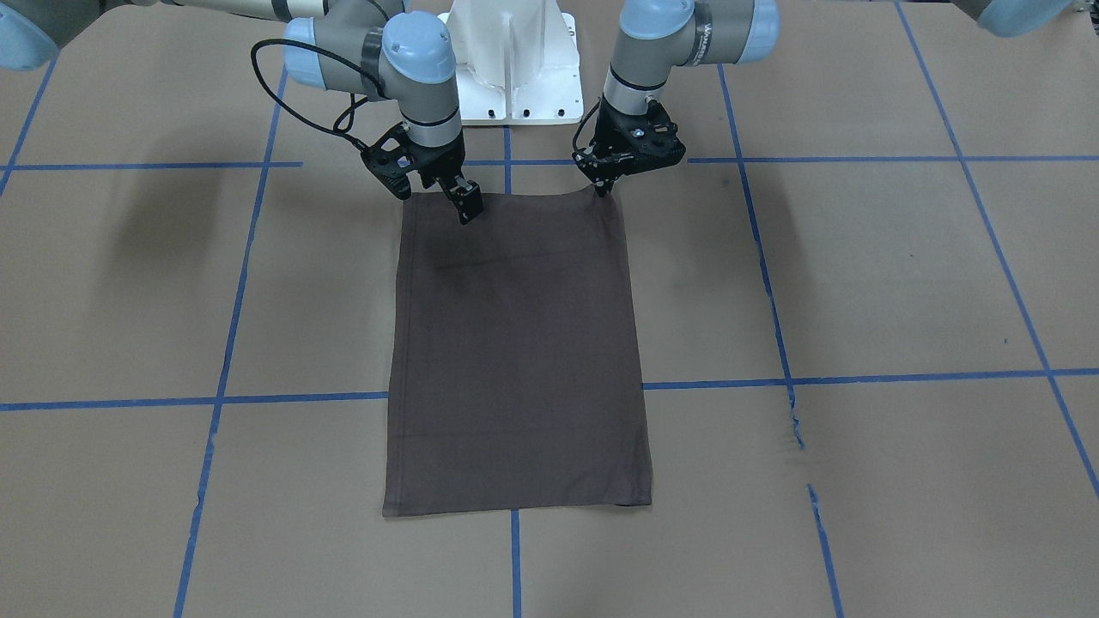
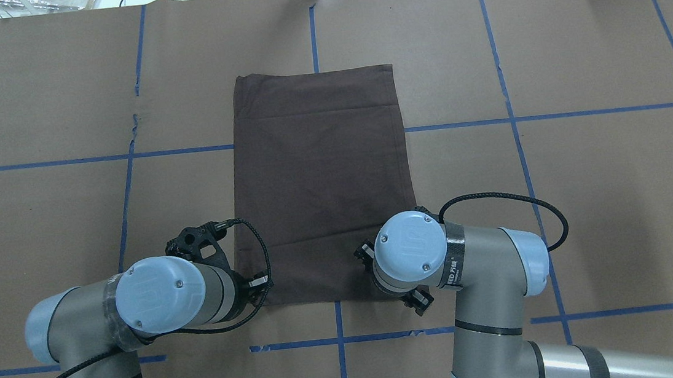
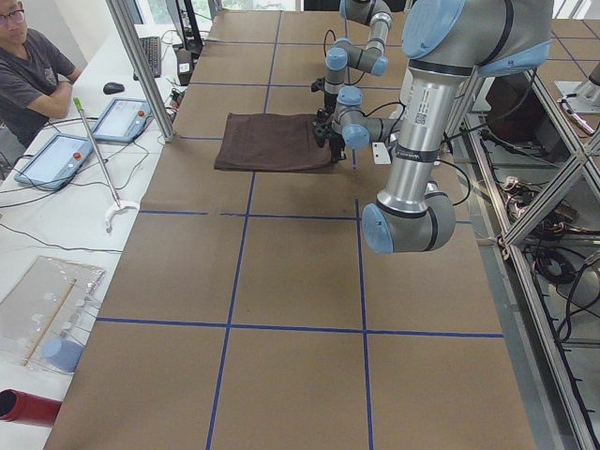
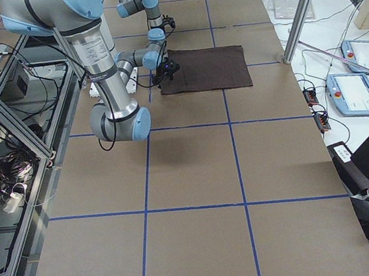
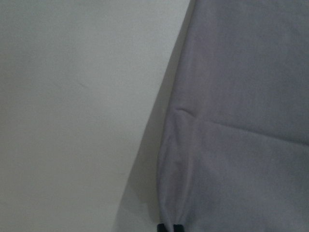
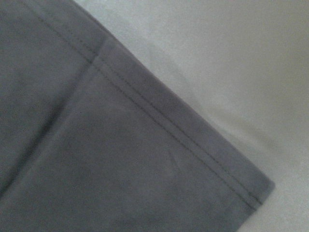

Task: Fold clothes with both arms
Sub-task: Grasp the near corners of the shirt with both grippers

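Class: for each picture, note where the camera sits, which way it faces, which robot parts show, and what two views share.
Front: across the table, facing the robot; right arm, left arm, base.
Overhead: behind the robot, looking forward and down; both arms.
Left side: table's left end, looking along it; left arm nearest.
Right side: opposite end; right arm nearest.
Left wrist: down onto the shirt's edge; fingertips only.
Right wrist: down onto the shirt's hemmed corner; nothing.
Shared: front and overhead both show the whole shirt.

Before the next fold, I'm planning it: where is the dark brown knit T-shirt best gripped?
Pinch the dark brown knit T-shirt at both corners of its short edge nearest the robot, from above. It lies flat, a long rectangle, so that edge should carry over.
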